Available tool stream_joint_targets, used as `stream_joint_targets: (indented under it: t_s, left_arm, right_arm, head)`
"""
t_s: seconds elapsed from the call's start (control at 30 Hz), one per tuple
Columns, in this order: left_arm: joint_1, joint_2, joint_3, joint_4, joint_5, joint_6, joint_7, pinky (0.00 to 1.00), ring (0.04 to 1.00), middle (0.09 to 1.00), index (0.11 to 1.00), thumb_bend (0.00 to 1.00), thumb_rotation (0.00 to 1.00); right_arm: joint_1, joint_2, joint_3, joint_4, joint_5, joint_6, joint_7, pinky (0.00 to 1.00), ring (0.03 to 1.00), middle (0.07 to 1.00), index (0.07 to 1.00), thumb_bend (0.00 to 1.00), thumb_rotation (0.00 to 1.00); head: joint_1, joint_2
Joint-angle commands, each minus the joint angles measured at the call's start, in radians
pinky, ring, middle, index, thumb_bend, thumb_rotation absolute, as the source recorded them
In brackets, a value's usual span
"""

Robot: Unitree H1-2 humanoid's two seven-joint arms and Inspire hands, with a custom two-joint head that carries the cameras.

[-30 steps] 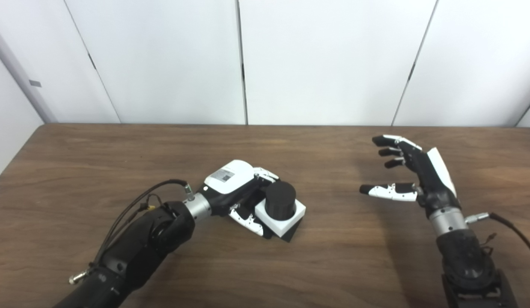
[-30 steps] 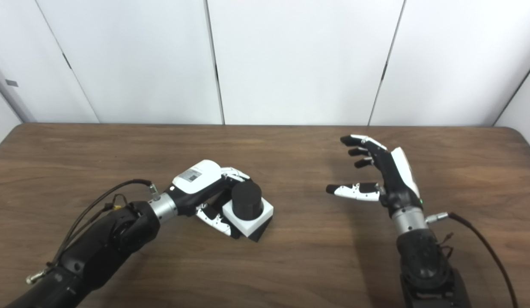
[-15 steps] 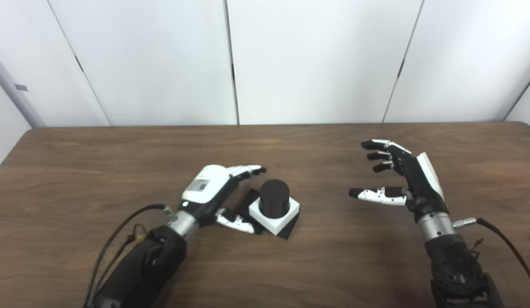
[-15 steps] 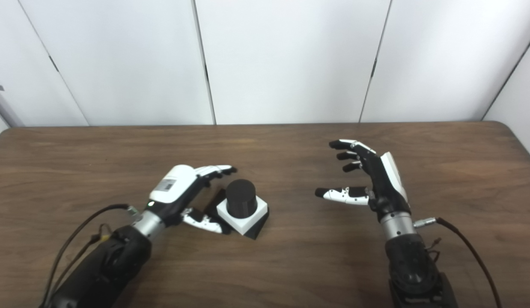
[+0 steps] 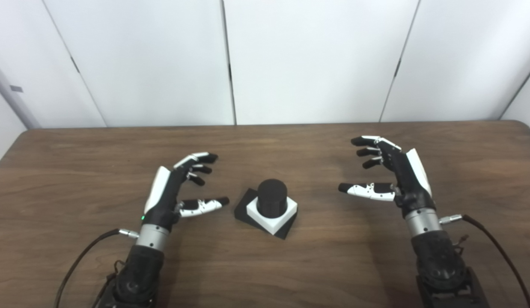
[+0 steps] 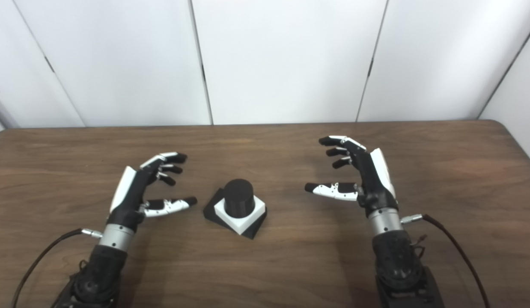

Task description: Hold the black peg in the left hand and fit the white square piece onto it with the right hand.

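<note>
Wood-grain table [image 5: 290, 265] is carrying the black peg [image 5: 272, 197] at centre, the white square piece [image 5: 274, 212] sitting around it. Left hand [image 5: 171, 190] at nine o'clock and right hand [image 5: 397, 175] at three are hovering empty, fingers spread. White panels [image 6: 282, 60] are lining the back; the right eye view is showing more of the table's right corner. Arm bases are running off the bottom edge.

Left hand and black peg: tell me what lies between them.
Bare table, then the near edges of a black base and the white square piece. In both eye views the left hand is open beside the black peg, which stands through the white square piece, and they are not touching.
</note>
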Motion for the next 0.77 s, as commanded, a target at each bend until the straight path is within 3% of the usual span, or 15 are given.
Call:
stream_joint_targets:
  t_s: [0.0,0.13,0.3,0.73]
  left_arm:
    - [-0.023,0.005,0.012,-0.022,-0.079,-0.082,-0.029,0.55,0.697,0.791,0.751,0.7,0.0]
    - [-0.025,0.009,0.017,-0.012,-0.142,-0.138,-0.075,0.55,0.695,0.789,0.76,0.66,0.01]
    - [-0.038,0.006,0.028,0.005,-0.168,-0.169,-0.105,0.53,0.656,0.725,0.688,0.63,0.0]
    - [-0.038,-0.007,0.035,0.029,-0.161,-0.175,-0.127,0.53,0.639,0.708,0.658,0.61,0.0]
  right_arm:
    - [-0.027,0.014,-0.004,-0.018,0.008,-0.074,-0.036,0.53,0.676,0.736,0.685,0.72,0.0]
    - [-0.02,0.03,-0.005,-0.009,0.002,-0.097,-0.061,0.52,0.663,0.729,0.687,0.71,0.0]
    - [-0.017,0.043,-0.013,0.019,-0.002,-0.146,-0.1,0.55,0.666,0.717,0.685,0.61,0.08]
    - [-0.009,0.046,-0.017,0.017,0.006,-0.157,-0.118,0.53,0.647,0.702,0.667,0.59,0.05]
  head:
    - [-0.007,-0.001]
    - [-0.01,-0.002]
    - [-0.015,0.0]
    - [-0.016,0.003]
